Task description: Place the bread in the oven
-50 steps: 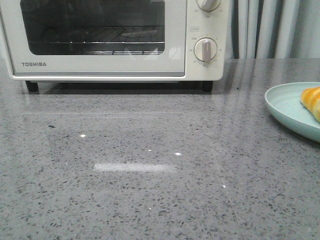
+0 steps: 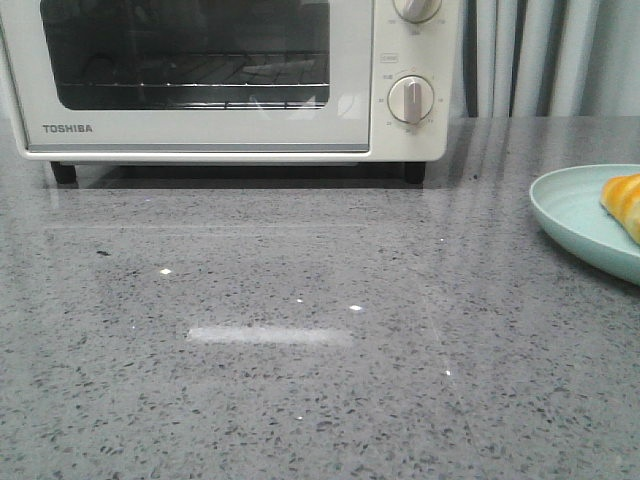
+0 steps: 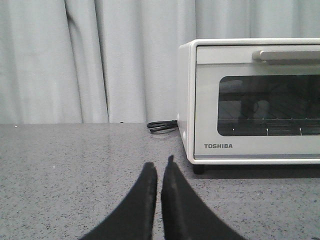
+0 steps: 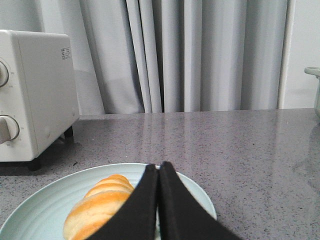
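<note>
Front view: oven (image 2: 200, 80) door closed, bread (image 2: 624, 200) on plate (image 2: 570, 215). Both grippers, L (image 3: 159, 170) & R (image 4: 158, 170), pinched together, empty; prob pre-start.

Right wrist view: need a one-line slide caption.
Shut right gripper hovers over the pale green plate holding the bread, with the oven standing on the grey counter.

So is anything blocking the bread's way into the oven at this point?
Yes: the oven door is shut, its glass front upright with the handle at the top. The bread lies on the pale green plate, and the grey countertop between plate and oven shows nothing on it.
</note>
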